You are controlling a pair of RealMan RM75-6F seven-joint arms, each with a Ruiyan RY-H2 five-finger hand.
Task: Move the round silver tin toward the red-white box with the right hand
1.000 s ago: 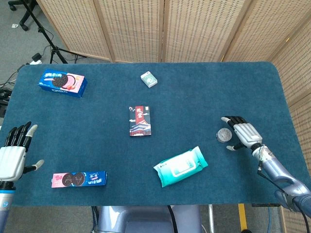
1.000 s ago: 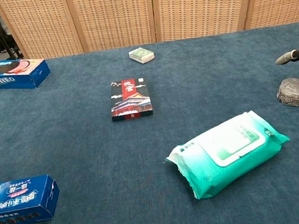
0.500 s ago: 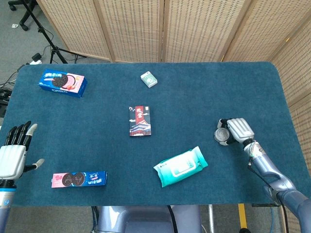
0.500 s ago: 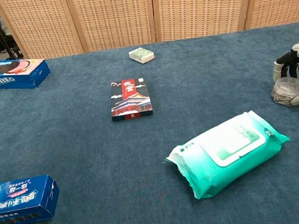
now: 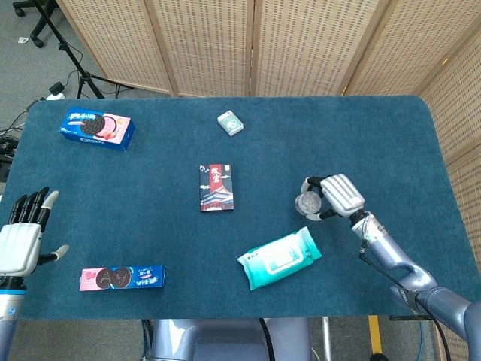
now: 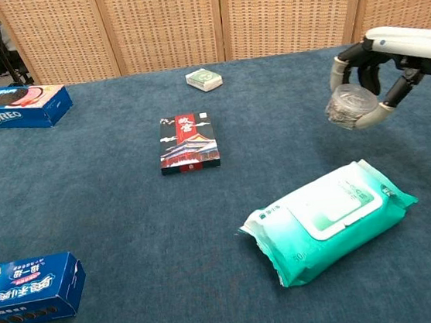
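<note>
My right hand (image 5: 336,195) (image 6: 385,61) grips the round silver tin (image 5: 307,202) (image 6: 345,106) from above and holds it a little off the blue table, right of centre. The red-white box (image 5: 216,187) (image 6: 188,142) lies flat in the middle of the table, well to the left of the tin. At the left front edge my left hand (image 5: 21,238) hovers with its fingers spread and nothing in it; the chest view does not show it.
A teal wipes pack (image 5: 279,258) (image 6: 328,217) lies just in front of the tin. A small green-white box (image 5: 231,122) (image 6: 204,78) sits at the back. Two Oreo boxes lie at the far left (image 5: 98,128) (image 6: 13,106) and front left (image 5: 122,277) (image 6: 24,290).
My right hand closed on the tin, lifted it off the cloth and carried it leftward toward the middle. The left hand stayed where it was.
</note>
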